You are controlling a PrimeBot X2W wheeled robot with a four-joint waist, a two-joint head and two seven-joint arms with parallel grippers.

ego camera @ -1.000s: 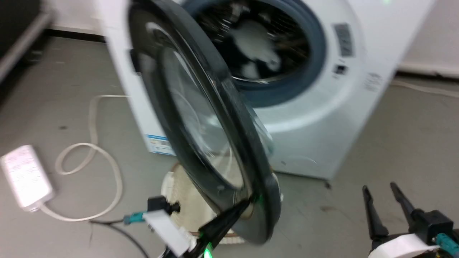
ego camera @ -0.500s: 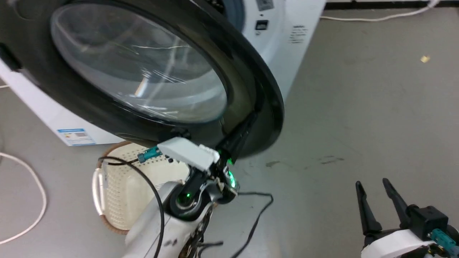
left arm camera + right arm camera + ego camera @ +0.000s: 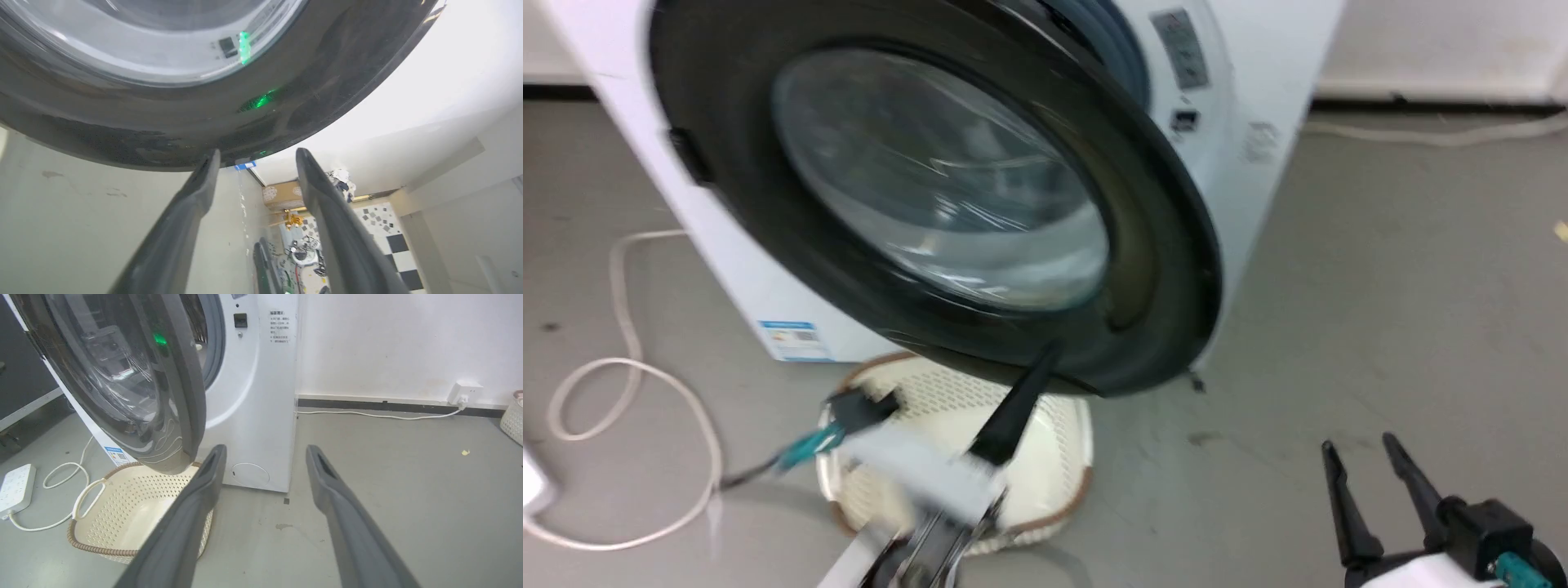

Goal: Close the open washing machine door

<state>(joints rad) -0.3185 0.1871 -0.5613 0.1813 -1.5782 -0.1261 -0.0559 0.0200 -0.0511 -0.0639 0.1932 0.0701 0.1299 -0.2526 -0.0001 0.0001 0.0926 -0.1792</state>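
Basket (image 3: 135, 498) beneath ajar washing machine door (image 3: 122, 375)

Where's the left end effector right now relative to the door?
Head view, lower centre: the left end effector points up at the bottom rim of the washing machine door, over the cream laundry basket.

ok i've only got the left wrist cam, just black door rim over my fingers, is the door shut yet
observer: No. The right wrist view shows the door standing well out from the washing machine, with the grey-ringed opening showing behind it.
operator: anything under the door
observer: A cream laundry basket sits on the floor right below the door's lower edge.
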